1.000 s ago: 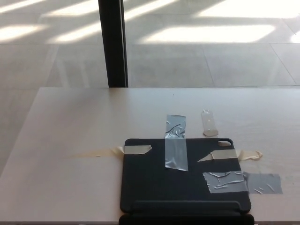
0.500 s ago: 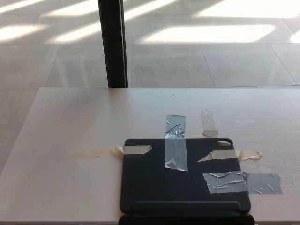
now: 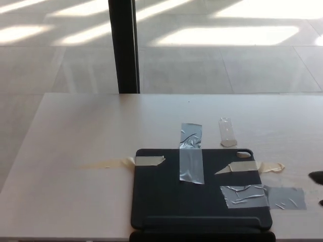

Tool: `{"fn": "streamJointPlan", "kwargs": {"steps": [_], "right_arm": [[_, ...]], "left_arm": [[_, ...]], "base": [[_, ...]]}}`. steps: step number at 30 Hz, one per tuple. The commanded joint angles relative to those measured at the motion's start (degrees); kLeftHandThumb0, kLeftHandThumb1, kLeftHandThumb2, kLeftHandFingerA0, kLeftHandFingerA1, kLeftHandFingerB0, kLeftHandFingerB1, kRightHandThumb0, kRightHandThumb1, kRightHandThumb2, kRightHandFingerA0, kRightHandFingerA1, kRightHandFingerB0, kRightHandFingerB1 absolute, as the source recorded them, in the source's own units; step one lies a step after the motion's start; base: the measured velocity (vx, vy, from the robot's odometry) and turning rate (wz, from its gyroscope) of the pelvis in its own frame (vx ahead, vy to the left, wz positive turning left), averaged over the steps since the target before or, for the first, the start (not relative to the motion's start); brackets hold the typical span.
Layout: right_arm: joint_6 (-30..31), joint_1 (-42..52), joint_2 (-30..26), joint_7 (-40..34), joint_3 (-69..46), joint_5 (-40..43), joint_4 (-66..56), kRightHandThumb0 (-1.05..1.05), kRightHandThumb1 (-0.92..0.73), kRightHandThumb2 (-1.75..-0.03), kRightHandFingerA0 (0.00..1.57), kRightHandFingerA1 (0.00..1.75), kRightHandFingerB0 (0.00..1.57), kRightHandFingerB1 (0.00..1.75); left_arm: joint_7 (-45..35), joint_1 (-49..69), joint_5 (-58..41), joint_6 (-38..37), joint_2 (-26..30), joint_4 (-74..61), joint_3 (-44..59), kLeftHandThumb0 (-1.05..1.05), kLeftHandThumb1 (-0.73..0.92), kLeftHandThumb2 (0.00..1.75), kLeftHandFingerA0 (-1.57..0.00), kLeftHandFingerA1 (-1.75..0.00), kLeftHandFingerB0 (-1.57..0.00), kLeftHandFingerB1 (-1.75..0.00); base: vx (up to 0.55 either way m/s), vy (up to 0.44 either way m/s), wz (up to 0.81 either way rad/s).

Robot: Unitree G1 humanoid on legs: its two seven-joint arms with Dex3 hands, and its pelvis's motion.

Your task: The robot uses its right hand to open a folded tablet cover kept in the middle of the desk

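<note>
1. The desk (image 3: 75, 131) bears the black tablet cover (image 3: 166, 199) flat at its near middle edge, taped down — folded shut or laid open, I cannot tell.
2. Grey tape strips (image 3: 192, 160) and beige ones cross its edges.
3. Only the right hand (image 3: 317, 177) shows, a dark tip at the right border — its fingers' spread cannot be told; judged to be reaching in, it needs the cover's free edge.

A single head camera looks steeply down on the desk (image 3: 75, 131) from its near edge, facing twelve o'clock toward the tiled floor (image 3: 227, 65) beyond.
</note>
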Motion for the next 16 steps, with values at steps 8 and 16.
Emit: {"fn": "streamJointPlan", "kwargs": {"steps": [8, 16], "right_arm": [[-3.19, -10.58, -3.66, -27.14, -41.56, 15.74, 46.18, -0.75, -0.89, -0.67, 0.75, 0.52, 0.58, 0.45], [-7.31, -12.84, -3.38, -34.47, -47.12, 17.34, 58.07, -0.89, -0.72, -0.85, 0.71, 0.60, 0.59, 0.54]], "left_arm": [[0.03, 2.97, -0.73, -0.01, 0.47, 0.68, 0.35, -0.79, 0.89, 0.66, -0.76, -0.77, -0.54, -0.67], [0.57, 3.26, -0.62, -0.16, 0.01, 0.67, 0.26, -0.80, 0.89, 0.66, -0.77, -0.76, -0.56, -0.67]], "base": [[0.00, 0.000, 0.00], [0.00, 0.000, 0.00]]}}
